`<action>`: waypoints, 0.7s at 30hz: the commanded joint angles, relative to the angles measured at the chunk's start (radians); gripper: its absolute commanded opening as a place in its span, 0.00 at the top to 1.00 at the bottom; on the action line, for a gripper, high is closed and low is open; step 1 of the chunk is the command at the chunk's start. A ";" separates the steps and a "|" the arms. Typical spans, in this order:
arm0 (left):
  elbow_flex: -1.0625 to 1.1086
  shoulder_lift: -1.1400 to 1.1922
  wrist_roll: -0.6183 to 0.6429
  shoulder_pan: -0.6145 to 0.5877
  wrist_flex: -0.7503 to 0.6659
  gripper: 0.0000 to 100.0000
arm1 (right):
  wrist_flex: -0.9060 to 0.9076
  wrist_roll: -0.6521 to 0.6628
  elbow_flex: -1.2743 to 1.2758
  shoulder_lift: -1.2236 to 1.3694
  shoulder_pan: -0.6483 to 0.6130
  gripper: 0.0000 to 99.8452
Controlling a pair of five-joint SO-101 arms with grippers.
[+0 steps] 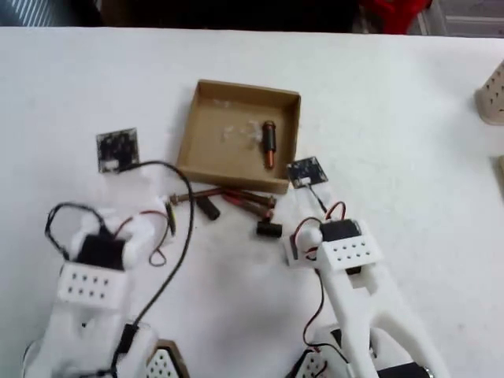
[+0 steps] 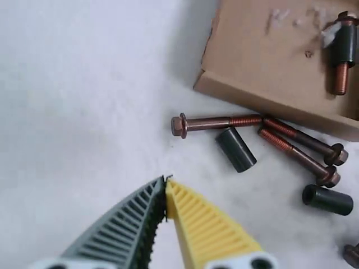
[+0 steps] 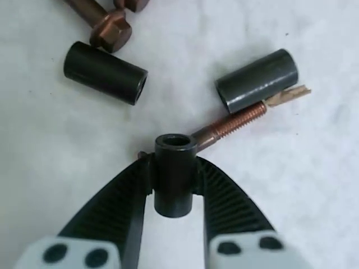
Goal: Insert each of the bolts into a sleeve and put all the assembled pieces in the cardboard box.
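Note:
The cardboard box (image 1: 206, 161) sits mid-table with one bolt-in-sleeve piece (image 1: 268, 144) inside, also visible in the left wrist view (image 2: 341, 56). In front of it lie three copper bolts (image 2: 216, 122) (image 2: 303, 140) (image 2: 294, 158) and loose black sleeves (image 2: 236, 149) (image 2: 328, 199). My left gripper (image 2: 166, 186) is shut on nothing, its tips a little short of the nearest bolt's head. My right gripper (image 3: 175, 188) is shut on a black sleeve (image 3: 175, 168) held upright. A bolt's threaded end (image 3: 233, 124) lies just beyond it, between two loose sleeves (image 3: 105, 73) (image 3: 257, 80).
Two small circuit boards (image 1: 117, 150) (image 1: 305, 172) are mounted on my arms, by the grippers. A cream perforated object (image 1: 492, 94) stands at the right edge. Cables trail from the left arm (image 1: 94, 268) across the table's near side.

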 commanded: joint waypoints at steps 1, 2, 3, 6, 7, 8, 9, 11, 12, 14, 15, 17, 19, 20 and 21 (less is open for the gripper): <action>-0.163 0.203 0.118 0.065 -0.008 0.98 | 0.010 0.012 0.000 -0.018 0.008 0.98; -0.175 0.231 0.155 0.077 -0.032 0.98 | 0.010 0.012 0.000 -0.018 0.008 0.98; -0.183 0.260 0.196 0.085 -0.066 0.98 | 0.010 0.014 0.002 -0.018 0.008 0.98; -0.183 0.335 0.288 0.101 -0.175 0.98 | 0.010 0.014 0.002 -0.018 0.008 0.98; -0.186 0.361 0.296 0.101 -0.203 0.98 | 0.010 0.014 0.002 -0.018 0.008 0.98; -0.187 0.390 0.298 0.102 -0.226 0.98 | 0.010 0.014 0.002 -0.018 0.008 0.98; -0.189 0.420 0.308 0.104 -0.245 0.98 | 0.010 0.014 0.002 -0.018 0.008 0.98; -0.189 0.483 0.344 0.104 -0.281 0.98 | 0.010 0.014 0.002 -0.018 0.008 0.98; -0.189 0.513 0.356 0.104 -0.299 0.97 | 0.010 0.014 0.002 -0.018 0.008 0.98; -0.189 0.565 0.374 0.096 -0.338 0.93 | 0.010 0.014 0.002 -0.018 0.008 0.98; -0.189 0.587 0.388 0.096 -0.354 0.90 | 0.010 0.014 0.003 -0.018 0.007 0.98; -0.189 0.613 0.411 0.099 -0.373 0.82 | 0.010 0.014 0.012 -0.018 0.001 0.98; -0.189 0.618 0.431 0.102 -0.388 0.75 | 0.008 0.015 0.015 -0.018 0.001 0.98; -0.189 0.618 0.446 0.101 -0.396 0.74 | 0.008 0.015 0.015 -0.018 0.001 0.98; -0.189 0.619 0.462 0.096 -0.405 0.74 | 0.008 0.015 0.015 -0.018 0.001 0.98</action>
